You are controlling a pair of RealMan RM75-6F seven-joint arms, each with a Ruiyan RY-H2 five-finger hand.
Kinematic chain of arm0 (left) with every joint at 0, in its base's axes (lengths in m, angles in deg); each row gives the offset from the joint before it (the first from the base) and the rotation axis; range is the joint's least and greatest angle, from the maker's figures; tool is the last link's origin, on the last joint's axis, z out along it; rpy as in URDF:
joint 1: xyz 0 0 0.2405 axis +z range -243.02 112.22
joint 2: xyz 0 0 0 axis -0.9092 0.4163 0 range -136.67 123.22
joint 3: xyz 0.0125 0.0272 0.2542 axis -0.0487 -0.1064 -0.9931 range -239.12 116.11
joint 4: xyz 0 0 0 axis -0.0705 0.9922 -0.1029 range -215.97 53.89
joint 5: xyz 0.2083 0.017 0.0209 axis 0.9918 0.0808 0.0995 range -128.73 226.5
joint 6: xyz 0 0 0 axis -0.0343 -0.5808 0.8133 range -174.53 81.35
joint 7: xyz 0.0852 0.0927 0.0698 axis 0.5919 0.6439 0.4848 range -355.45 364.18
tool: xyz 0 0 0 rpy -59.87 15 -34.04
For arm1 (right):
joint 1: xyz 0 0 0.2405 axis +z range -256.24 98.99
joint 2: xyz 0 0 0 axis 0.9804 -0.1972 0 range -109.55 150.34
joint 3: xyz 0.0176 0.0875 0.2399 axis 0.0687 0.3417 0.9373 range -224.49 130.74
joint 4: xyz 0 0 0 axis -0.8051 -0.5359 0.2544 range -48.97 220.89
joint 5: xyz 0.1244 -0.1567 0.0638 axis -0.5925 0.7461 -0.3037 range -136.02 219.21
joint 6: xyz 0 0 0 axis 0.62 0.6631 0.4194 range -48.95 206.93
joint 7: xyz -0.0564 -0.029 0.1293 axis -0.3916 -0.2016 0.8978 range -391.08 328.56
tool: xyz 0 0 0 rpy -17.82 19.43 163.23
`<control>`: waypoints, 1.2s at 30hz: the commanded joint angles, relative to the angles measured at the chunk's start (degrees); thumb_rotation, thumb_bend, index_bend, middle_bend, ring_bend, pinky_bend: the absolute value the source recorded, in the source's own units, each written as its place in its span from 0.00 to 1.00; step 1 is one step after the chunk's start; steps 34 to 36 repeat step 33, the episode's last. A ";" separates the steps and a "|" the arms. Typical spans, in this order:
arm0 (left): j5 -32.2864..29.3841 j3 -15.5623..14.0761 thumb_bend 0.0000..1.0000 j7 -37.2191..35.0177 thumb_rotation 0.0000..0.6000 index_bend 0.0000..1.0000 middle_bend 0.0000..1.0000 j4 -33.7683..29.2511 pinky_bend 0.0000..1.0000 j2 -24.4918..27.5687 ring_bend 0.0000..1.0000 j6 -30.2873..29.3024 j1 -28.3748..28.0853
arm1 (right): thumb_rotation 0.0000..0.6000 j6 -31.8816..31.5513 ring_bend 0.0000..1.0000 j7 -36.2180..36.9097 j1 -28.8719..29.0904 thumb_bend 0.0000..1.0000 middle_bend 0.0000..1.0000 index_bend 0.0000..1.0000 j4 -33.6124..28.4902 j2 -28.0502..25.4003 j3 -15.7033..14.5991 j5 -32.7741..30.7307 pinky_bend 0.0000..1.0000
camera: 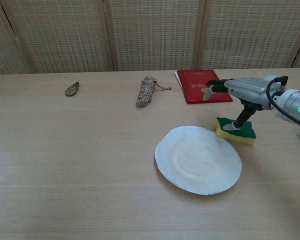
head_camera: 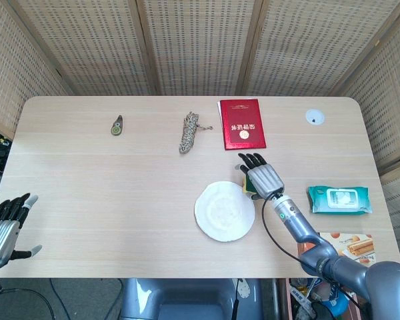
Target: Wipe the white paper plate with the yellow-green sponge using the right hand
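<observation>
The white paper plate lies flat on the table, right of centre. The yellow-green sponge lies green side up on the table at the plate's far right rim; the hand partly hides it in the head view. My right hand hovers over the sponge with its fingers stretched out, holding nothing. Its thumb reaches down to the sponge's top. My left hand hangs off the table's near left corner, fingers apart and empty.
A red booklet, a coiled rope and a small green object lie along the far side. A pack of wet wipes and a snack box sit at the right edge.
</observation>
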State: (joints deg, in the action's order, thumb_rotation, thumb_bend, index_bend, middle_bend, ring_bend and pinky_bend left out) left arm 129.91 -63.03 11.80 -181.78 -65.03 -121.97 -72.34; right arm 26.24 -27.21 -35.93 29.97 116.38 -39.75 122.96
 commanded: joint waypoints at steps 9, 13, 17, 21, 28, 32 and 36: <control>1.45 -0.37 0.00 -2.13 1.00 0.00 0.00 -0.01 0.00 0.83 0.00 -1.67 0.92 | 1.00 -15.55 0.00 -3.31 -10.63 0.18 0.00 0.19 -22.73 -16.19 -3.03 3.44 0.00; 2.15 -0.45 0.00 -3.10 1.00 0.00 0.00 0.16 0.00 1.14 0.00 -2.65 1.39 | 1.00 -20.20 0.00 -1.34 -15.18 0.09 0.00 0.16 -25.45 -20.05 -5.53 4.95 0.00; 3.04 -0.44 0.00 -3.42 1.00 0.00 0.00 0.46 0.00 1.19 0.00 -4.31 2.08 | 1.00 -22.74 0.00 0.84 -19.04 0.00 0.00 0.03 -25.02 -22.38 -8.24 5.83 0.00; 2.64 0.48 0.00 -0.88 1.00 0.00 0.00 1.36 0.00 -0.34 0.00 -7.51 3.29 | 1.00 -25.48 0.00 1.81 -22.79 0.00 0.00 0.00 -25.87 -23.94 -9.37 5.14 0.00; 2.52 1.36 0.00 0.05 1.00 0.00 0.00 1.93 0.00 -1.77 0.00 -9.67 4.06 | 1.00 -36.35 0.00 -0.63 -29.48 0.00 0.00 0.00 -27.35 -23.07 -8.80 6.65 0.00; 2.65 1.33 0.00 0.02 1.00 0.00 0.00 2.14 0.00 -1.96 0.00 -9.48 4.06 | 1.00 -38.72 0.00 -1.92 -31.27 0.00 0.00 0.00 -27.99 -22.47 -8.20 6.74 0.00; 2.69 1.31 0.00 -0.06 1.00 0.00 0.00 2.17 0.00 -2.00 0.00 -9.39 4.04 | 1.00 -39.00 0.00 -2.30 -31.47 0.00 0.00 0.00 -27.90 -22.39 -8.10 6.84 0.00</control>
